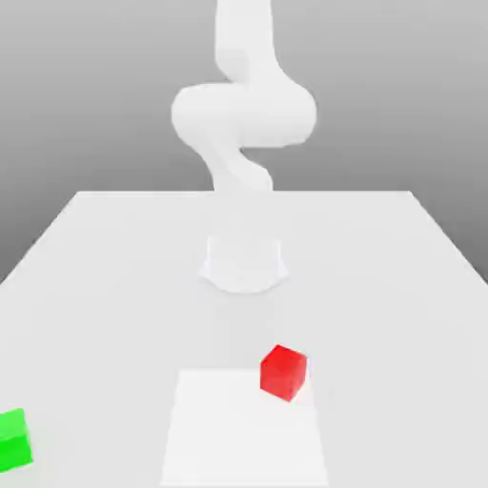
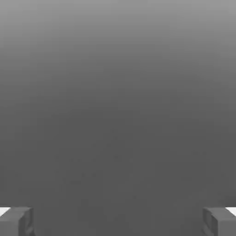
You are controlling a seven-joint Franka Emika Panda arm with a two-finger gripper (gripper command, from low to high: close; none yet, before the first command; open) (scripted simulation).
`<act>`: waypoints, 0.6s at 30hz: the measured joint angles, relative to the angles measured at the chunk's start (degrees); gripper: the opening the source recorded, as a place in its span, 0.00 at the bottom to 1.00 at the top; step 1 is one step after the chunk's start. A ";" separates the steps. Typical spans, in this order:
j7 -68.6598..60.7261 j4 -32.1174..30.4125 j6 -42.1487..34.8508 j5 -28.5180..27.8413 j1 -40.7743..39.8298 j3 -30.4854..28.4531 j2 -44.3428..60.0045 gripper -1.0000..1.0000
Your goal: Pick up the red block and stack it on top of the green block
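Gripper (image 2: 118,222) stood open and empty; the red block (image 1: 283,373) sat right of centre in the exterior view's lower half, the green block (image 1: 13,440) at its lower left edge; picking was unstarted, the next move likely a reach toward red

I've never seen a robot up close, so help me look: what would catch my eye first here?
Probably the bright red block, sitting at one edge of the pale square on the table. Next comes the green block, cut off by the picture's edge at the exterior view's left. Behind them rises the big white arm, almost melting into the pale table.
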 joint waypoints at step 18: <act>35.07 -30.30 27.88 2.47 -4.44 13.51 37.26 0.50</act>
